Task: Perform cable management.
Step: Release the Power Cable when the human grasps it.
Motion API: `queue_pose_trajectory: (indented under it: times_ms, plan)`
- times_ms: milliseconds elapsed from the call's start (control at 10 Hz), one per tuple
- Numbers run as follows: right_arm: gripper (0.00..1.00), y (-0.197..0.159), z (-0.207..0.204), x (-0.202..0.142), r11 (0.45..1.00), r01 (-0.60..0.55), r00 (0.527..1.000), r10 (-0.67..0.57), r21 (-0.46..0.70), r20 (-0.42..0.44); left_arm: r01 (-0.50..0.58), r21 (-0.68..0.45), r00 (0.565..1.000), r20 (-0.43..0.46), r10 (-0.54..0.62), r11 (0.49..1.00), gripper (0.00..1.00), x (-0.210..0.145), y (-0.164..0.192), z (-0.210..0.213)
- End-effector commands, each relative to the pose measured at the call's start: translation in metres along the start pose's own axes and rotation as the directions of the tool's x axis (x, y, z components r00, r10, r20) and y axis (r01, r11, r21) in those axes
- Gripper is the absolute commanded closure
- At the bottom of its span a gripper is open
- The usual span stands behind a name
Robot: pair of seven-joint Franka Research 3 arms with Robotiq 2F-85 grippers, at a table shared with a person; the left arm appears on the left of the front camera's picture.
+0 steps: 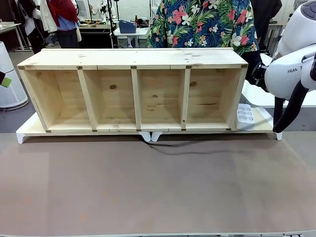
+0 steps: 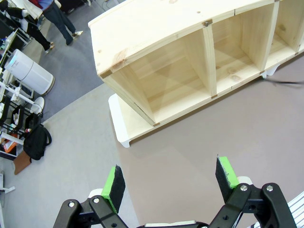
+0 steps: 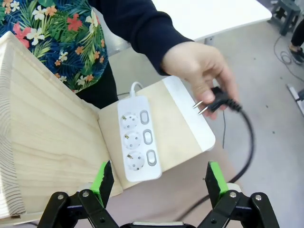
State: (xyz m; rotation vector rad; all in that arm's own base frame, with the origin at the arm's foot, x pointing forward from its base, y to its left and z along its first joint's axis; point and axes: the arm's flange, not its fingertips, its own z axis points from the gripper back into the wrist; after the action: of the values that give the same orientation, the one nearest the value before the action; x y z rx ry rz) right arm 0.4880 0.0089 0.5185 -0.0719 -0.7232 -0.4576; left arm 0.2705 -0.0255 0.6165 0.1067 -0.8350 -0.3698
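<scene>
Green pads (image 3: pixel 213 183) of the right gripper (image 3: pixel 157 181) rise from the bottom edge of the right wrist view; its jaws stand wide apart and grip nothing. Beyond them a white power strip (image 3: pixel 136 138) with three sockets and three switches lies on a pale board (image 3: pixel 178 128), just beside the end wall of the wooden shelf unit (image 3: pixel 42 142). Above the board's outer edge, the person's hand (image 3: pixel 202 71) holds the round black plug (image 3: pixel 217 100) of the cable (image 3: pixel 244 152), its two pins pointing towards the strip but apart from it. From the plug the cord curves down and runs off towards the bottom of the picture.

Left wrist view: the left gripper (image 2: pixel 170 179) hangs over the brown desk (image 2: pixel 190 156), jaws wide apart, nothing between the pads. The shelf unit's left end lies ahead of it, well apart.

Front view: the shelf unit (image 1: pixel 133 94) has four open compartments and stands on the white-edged board (image 1: pixel 29 129) at the far side of the desk (image 1: pixel 148 187). A thin stretch of the cable (image 1: pixel 177 149) lies on the desk, in front of the middle of the unit. The power strip (image 1: pixel 245 115) lies at the unit's right end. The right arm (image 1: pixel 291 69) comes in at the right edge. The person in a floral shirt (image 1: pixel 202 22) stands behind the unit.
</scene>
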Motion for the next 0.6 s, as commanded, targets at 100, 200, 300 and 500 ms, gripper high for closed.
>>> queue_pose_trajectory:
  times_ms: [100,200,300,500]
  plan:
    - [0.0,-0.0003,-0.0004,0.0,1.0,0.002,1.0,-0.002,0.0,-0.001,0.001,0.012,1.0,0.007,-0.001,1.0,0.0,0.0016,0.0001,-0.0009]
    - [0.0,-0.0003,-0.0004,0.0,1.0,0.002,1.0,-0.002,0.0,-0.001,0.001,0.012,1.0,0.007,-0.001,1.0,0.0,0.0016,0.0001,-0.0009]
    - [0.0,-0.0003,-0.0004,0.0,1.0,0.002,1.0,-0.002,0.0,-0.001,0.001,0.012,1.0,0.007,-0.001,1.0,0.0,0.0016,0.0001,-0.0009]
    - [0.0,-0.0003,-0.0004,0.0,1.0,0.002,1.0,-0.002,0.0,-0.001,0.001,0.012,1.0,0.007,-0.001,1.0,0.0,0.0016,0.0001,-0.0009]
